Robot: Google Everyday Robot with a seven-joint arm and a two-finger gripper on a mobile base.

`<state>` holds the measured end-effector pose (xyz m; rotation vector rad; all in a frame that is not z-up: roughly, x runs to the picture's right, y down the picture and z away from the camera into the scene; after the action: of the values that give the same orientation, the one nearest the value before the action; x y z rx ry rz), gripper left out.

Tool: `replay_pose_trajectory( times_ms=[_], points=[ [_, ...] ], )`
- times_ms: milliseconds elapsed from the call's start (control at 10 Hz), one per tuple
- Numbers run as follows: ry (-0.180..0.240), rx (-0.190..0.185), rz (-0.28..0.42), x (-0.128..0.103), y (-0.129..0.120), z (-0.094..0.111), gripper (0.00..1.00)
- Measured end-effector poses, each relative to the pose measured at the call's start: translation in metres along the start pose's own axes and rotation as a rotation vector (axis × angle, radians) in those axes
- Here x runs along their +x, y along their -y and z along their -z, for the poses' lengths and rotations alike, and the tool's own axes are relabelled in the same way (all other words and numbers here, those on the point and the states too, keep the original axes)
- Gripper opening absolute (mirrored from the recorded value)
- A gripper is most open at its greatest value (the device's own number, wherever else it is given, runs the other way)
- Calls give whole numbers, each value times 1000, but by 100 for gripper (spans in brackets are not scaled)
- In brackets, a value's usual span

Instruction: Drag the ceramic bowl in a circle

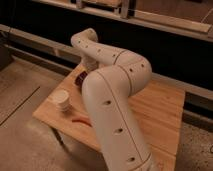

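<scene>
The ceramic bowl (79, 79) shows only as a dark maroon sliver at the left side of the wooden table (160, 115), just beyond the stack of whitish cups (62, 101). My big white arm (112, 95) reaches from the foreground up and over, then bends down toward the bowl. The gripper is hidden behind the arm's own links, somewhere down by the bowl, and it is shut. Whether it touches or holds the bowl cannot be seen.
A thin orange-red object (80, 120) lies near the table's front edge, below the cups. A dark wall with a rail (175, 82) runs behind the table. Concrete floor (20, 130) lies to the left and front.
</scene>
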<state>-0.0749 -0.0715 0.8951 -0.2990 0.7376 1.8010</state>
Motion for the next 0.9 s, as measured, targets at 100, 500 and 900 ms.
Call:
replay_pose_trajectory(
  times_ms=[100, 500, 900],
  points=[
    [4, 9, 12, -1, -7, -2, 19],
    [5, 13, 65, 2, -39, -6, 19],
    [-9, -28, 131, 24, -81, 1, 19]
  ],
)
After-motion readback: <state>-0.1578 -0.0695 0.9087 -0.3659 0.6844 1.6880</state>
